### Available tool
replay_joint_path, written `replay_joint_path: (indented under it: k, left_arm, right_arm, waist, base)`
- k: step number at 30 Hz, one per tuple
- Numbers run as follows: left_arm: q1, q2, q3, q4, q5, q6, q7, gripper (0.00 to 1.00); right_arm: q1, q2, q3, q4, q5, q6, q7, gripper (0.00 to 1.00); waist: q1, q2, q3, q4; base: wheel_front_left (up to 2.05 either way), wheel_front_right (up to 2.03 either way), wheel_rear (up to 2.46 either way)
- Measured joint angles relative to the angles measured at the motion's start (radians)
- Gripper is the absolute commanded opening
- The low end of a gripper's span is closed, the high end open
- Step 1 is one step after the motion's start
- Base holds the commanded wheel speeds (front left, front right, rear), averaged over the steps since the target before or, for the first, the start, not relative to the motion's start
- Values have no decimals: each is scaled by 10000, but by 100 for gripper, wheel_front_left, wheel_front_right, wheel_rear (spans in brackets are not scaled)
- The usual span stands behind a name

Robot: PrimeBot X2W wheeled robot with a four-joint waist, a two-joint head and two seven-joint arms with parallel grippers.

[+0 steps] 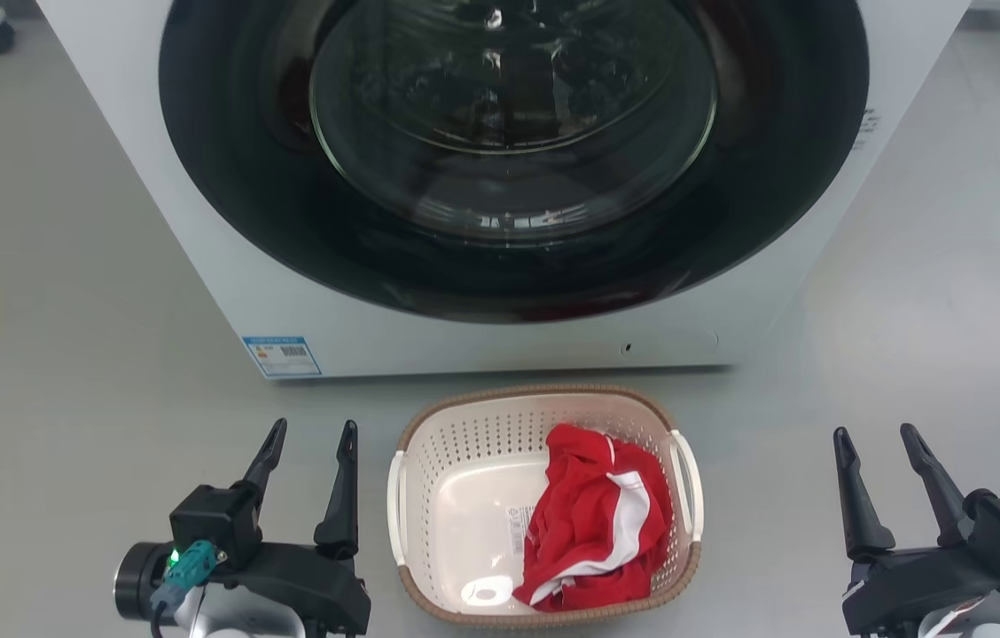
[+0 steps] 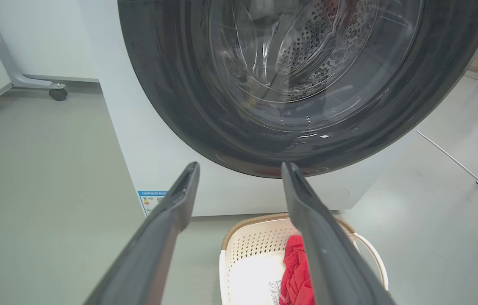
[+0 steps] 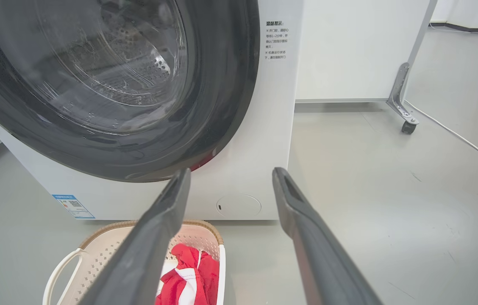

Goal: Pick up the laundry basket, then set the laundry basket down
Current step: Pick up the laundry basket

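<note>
I am looking at the laundry basket [image 1: 473, 434], whose perforated cream plastic is shining smoothly under a brown woven-look rim, and the red and white garment [image 1: 593, 523] in it is showing as soft, creased cloth. The washing machine [image 1: 323, 328] is gleaming with smooth white panels and a glossy dark door [image 1: 509, 133] of reflecting glass, while the grey floor [image 1: 66, 354] is giving off a dull sheen. My left gripper [image 1: 313, 427] and right gripper [image 1: 874, 432] are both looking matt and dark.

One left gripper [image 1: 313, 427], one right gripper [image 1: 874, 432]; between their jaws one laundry basket [image 1: 482, 434], one garment [image 1: 597, 523]; beyond, one washing machine [image 1: 464, 341].
</note>
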Motion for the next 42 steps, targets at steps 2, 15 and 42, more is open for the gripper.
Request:
replay_joint_path:
  k: [2,15,42]
  left_arm:
    - [-116,-40,15,-12,0,0,0,100]
    - [-875,-253,56,-29,90,0,0,100]
    - [-2063,-468,132,391,102,-17,-63,100]
  right_arm:
    - [-84,-6,-40,-6,0,0,2,100]
    - [-759,-17,-48,12,2,0,56,100]
    - [-2290,107,123,343,-2,159,127,100]
  waist:
    - [0,0,235,0]
    - [-2,0,1808,21]
    - [0,0,5045,-72]
  base:
    - [0,0,0]
    - [0,0,0]
    - [0,0,0]
